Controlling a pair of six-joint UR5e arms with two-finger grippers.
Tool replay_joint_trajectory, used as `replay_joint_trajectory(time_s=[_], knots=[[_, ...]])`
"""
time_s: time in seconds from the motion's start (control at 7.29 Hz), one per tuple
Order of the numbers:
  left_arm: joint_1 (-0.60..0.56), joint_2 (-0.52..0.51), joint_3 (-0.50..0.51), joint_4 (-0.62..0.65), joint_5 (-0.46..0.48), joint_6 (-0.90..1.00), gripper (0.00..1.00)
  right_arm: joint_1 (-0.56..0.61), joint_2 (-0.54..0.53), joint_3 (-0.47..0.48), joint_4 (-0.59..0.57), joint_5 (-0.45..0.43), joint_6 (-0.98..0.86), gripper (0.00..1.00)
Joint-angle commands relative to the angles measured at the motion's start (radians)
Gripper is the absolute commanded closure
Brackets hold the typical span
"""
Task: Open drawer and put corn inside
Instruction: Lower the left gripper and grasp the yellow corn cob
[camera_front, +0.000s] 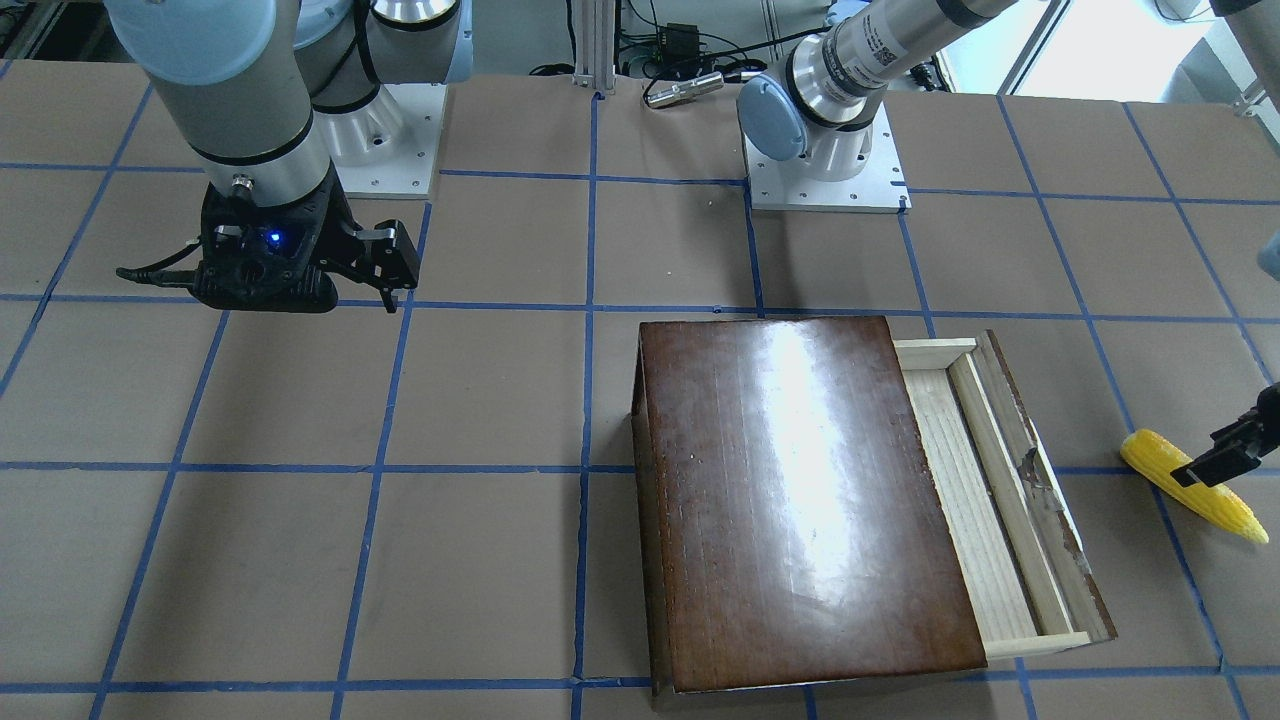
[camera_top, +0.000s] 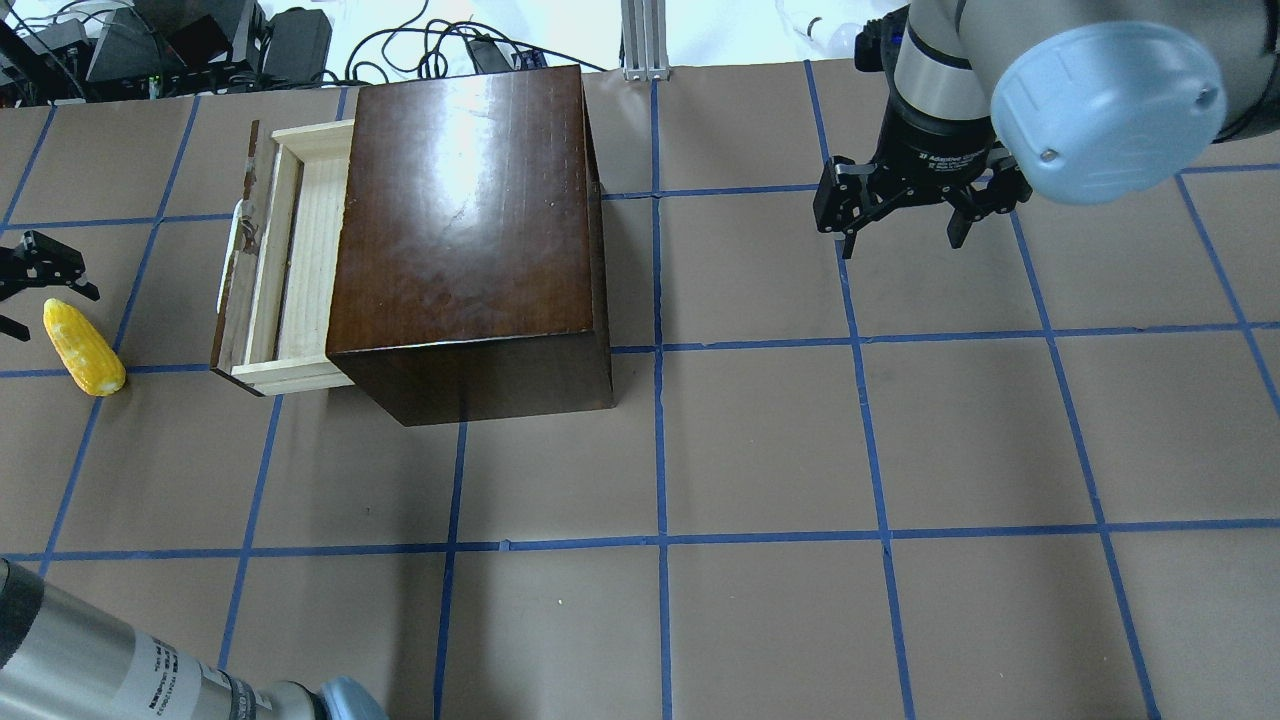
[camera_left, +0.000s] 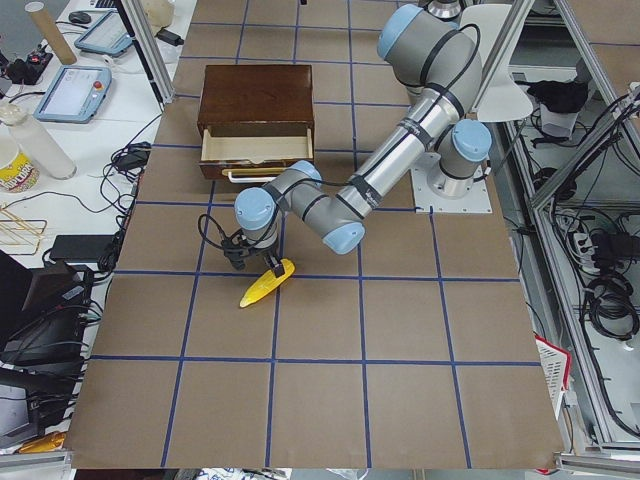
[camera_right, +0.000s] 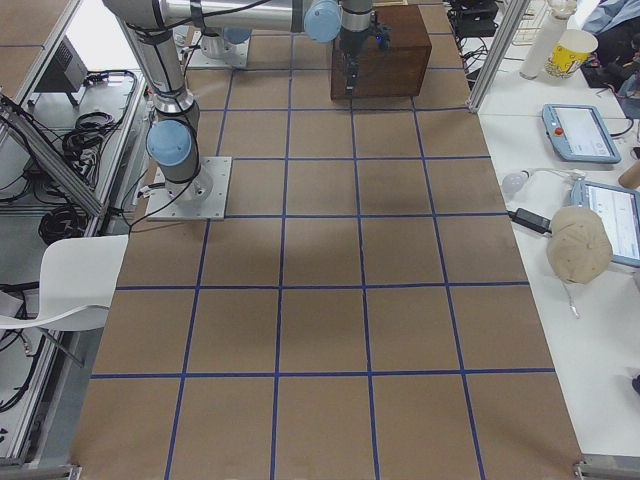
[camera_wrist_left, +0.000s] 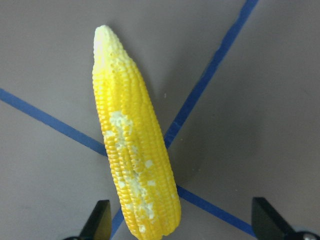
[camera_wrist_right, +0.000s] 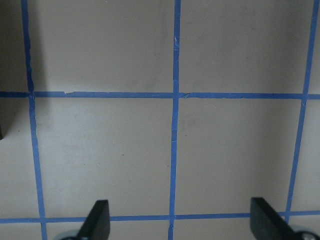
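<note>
- Left pincer (camera_wrist_left: 182, 220), fingers spread wide, hangs over the corn (camera_top: 83, 347) lying by the open drawer. It should centre on the cob's thick end, which sits nearer one finger, before clamping.
- The drawer (camera_top: 300, 250) stands pulled out toward the corn; laying the cob in lengthwise looks best.
- Right pincer (camera_top: 900, 240), spread and empty, hovers toward the far right corner.
</note>
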Motion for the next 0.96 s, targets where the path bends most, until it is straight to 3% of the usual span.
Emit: replay_joint_trajectory(time_s=[0.0, 0.55, 0.69, 0.82], knots=[[0.0, -0.045, -0.001, 0.041, 0.027, -0.01, 0.0, 0.0, 0.0, 0.0, -0.001, 0.0, 0.0, 0.0], [-0.001, -0.086, 0.007, 0.085, 0.028, -0.046, 0.0, 0.0, 0.0, 0.0, -0.001, 0.0, 0.0, 0.0], [0.0, -0.096, 0.013, 0.101, 0.028, -0.04, 0.06, 0.0, 0.0, 0.0, 0.001, 0.0, 0.0, 0.0], [0.0, -0.102, 0.014, 0.101, 0.027, -0.04, 0.35, 0.0, 0.0, 0.0, 0.001, 0.0, 0.0, 0.0]])
